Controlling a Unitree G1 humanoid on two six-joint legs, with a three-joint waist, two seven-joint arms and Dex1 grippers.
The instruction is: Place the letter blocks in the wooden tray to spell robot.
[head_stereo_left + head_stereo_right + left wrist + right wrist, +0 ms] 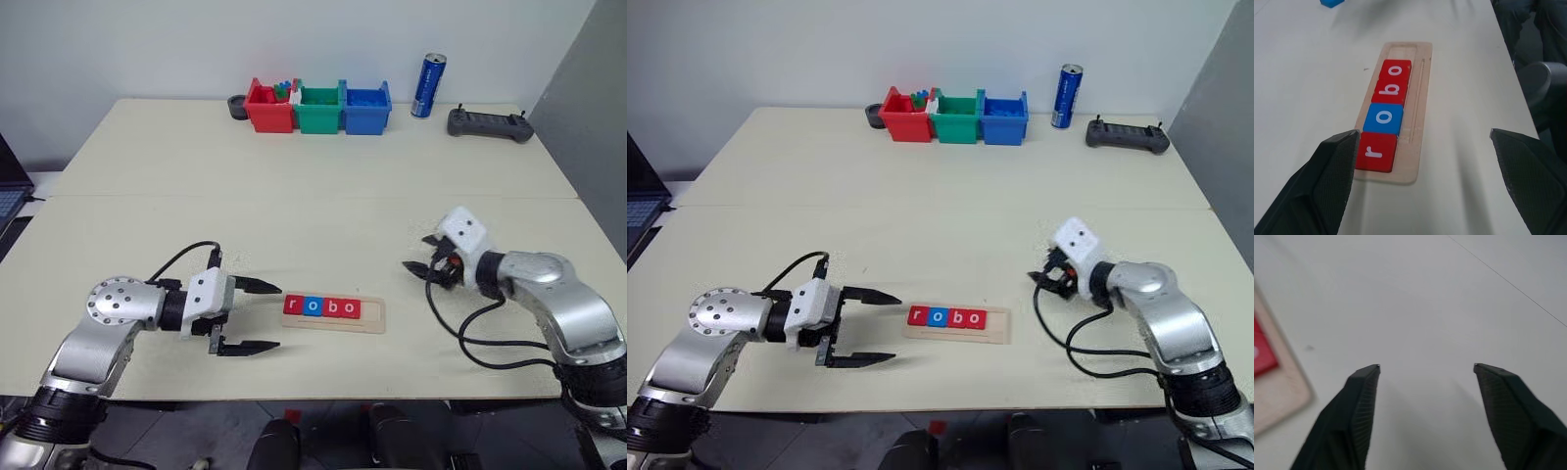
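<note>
The left gripper [257, 316] lies low over the tabletop [294, 196] with its two black fingers [260, 286] spread wide, holding nothing. It points toward the near end of the wooden tray [376, 315], just beside it and not touching. In the left wrist view one finger [1327, 176] stands right next to the first tile, overlapping its edge in the picture.

The right gripper [423, 257] hovers off the far end of the tray, apart from it. Its fingers [1359, 401] are also released and wide apart, with bare tabletop between them and nothing in their grasp.

The tray lies flat near the front edge of the tabletop, between the two grippers. Four letter blocks [321, 306] sit in its groove, touching side by side: red r [1376, 151], blue o [1384, 119], red b [1391, 91], red o [1396, 71]. The space after the last o is bare wood. A blue piece [1331, 2] lies on the tabletop beyond the tray's far end in the left wrist view; its face cannot be read.

At the back of the pale tabletop stand a red bin [267, 106], a green bin [318, 108] and a blue bin [365, 108] in a row, with a small dark round object [237, 106] beside the red one. To their right are a blue can [428, 85] and a black controller [490, 124]. A plain light wall [196, 39] stands behind.
</note>
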